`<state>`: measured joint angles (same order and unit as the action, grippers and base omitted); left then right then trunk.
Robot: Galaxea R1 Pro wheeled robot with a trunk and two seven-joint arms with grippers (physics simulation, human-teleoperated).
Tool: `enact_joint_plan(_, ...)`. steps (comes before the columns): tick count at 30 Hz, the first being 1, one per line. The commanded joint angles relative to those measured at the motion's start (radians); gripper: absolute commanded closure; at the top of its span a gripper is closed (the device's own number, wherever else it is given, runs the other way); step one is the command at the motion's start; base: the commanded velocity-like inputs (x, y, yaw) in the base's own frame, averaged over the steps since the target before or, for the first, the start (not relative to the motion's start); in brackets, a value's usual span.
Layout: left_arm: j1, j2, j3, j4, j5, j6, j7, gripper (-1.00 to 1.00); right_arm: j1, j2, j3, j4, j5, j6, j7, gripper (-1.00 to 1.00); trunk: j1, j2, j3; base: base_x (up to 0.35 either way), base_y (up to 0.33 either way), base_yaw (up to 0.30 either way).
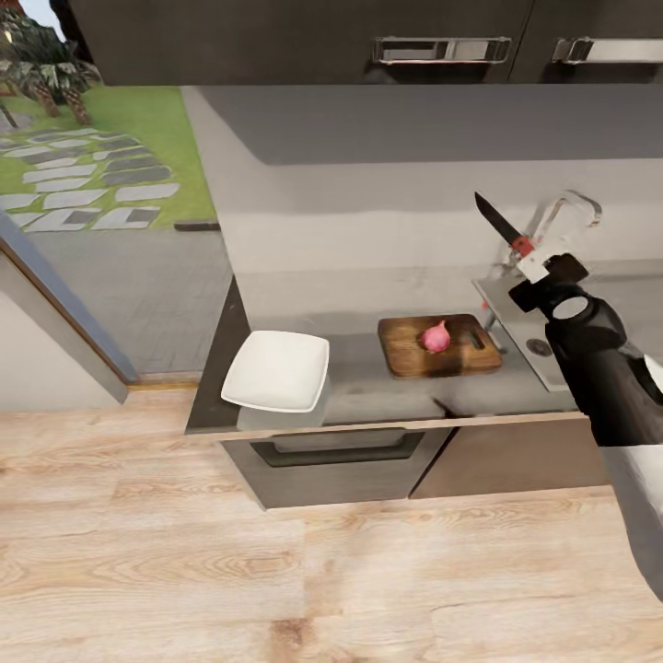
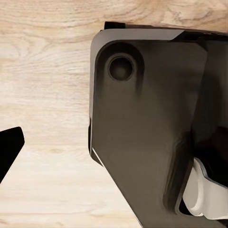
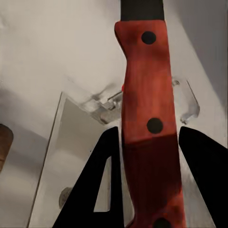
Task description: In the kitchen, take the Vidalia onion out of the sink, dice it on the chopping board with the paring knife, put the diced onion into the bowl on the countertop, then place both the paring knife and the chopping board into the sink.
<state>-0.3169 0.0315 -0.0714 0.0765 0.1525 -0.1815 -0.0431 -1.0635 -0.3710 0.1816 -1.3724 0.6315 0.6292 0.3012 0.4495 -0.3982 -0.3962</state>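
A pinkish Vidalia onion [image 1: 436, 337] rests whole on the dark brown chopping board [image 1: 410, 355], which lies on the grey countertop [image 1: 368, 379]. The white bowl [image 1: 276, 371] stands at the counter's left end. Right of the board is the steel sink [image 1: 512, 311] with its faucet [image 1: 573, 208], partly hidden by my right arm. My right gripper [image 1: 531, 257] hovers above the sink, shut on the paring knife [image 1: 498, 221], whose blade points up and left. Up close, the knife's red handle [image 3: 145, 118] sits between the black fingers [image 3: 104, 185]. One black finger [image 2: 7, 152] of my left gripper hangs over the floor.
Black upper cabinets with chrome handles [image 1: 442, 49] hang over the counter. A drawer front [image 1: 345, 451] sits below the bowl. To the left, a doorway [image 1: 101, 184] opens onto a garden path. Wooden floor [image 1: 276, 571] spreads in front. My own dark base [image 2: 142, 123] lies below the left wrist.
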Motion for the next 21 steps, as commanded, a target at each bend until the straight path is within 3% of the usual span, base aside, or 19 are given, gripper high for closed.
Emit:
enact_joint_plan(1,-0.002,0.0,-0.007,0.005,0.01,-0.007,-0.005,-1.0,-0.001,0.019,0.028,-0.004,0.048,0.005,0.001,1.0,0.001,-0.002,-0.002,0.0,0.0,0.0)
enact_joint_plan(4,-0.002,0.0,-0.007,0.005,0.01,-0.007,-0.004,-1.0,-0.001,0.094,0.088,-0.007,0.154,0.007,-0.012,1.0,0.001,-0.002,-0.002,0.0,-0.087,0.0)
enact_joint_plan(8,-0.002,0.001,-0.007,0.005,0.01,-0.007,-0.004,-1.0,-0.001,0.165,0.101,-0.007,0.226,0.007,-0.017,1.0,0.001,-0.002,-0.002,0.0,-0.248,0.0)
enact_joint_plan(11,-0.001,0.001,-0.007,0.004,0.01,-0.007,-0.004,-1.0,0.001,0.203,0.107,-0.004,0.26,0.008,-0.019,1.0,0.001,-0.002,-0.002,0.0,-0.303,0.0)
enact_joint_plan(14,-0.001,0.001,-0.007,0.004,0.01,-0.007,-0.004,-1.0,0.005,0.219,0.115,0.003,0.269,0.009,-0.019,1.0,0.001,-0.002,-0.002,0.0,-0.2,0.0)
enact_joint_plan(18,-0.002,0.001,-0.007,0.005,0.01,-0.007,-0.004,-1.0,0.009,0.223,0.12,0.005,0.273,0.009,-0.019,1.0,0.001,-0.002,-0.002,0.0,-0.087,0.0)
enact_joint_plan(21,-0.001,0.001,-0.007,0.005,0.01,-0.007,-0.004,-1.0,0.011,0.224,0.146,0.005,0.273,0.009,-0.019,1.0,0.001,-0.002,-0.002,0.0,-0.211,0.0)
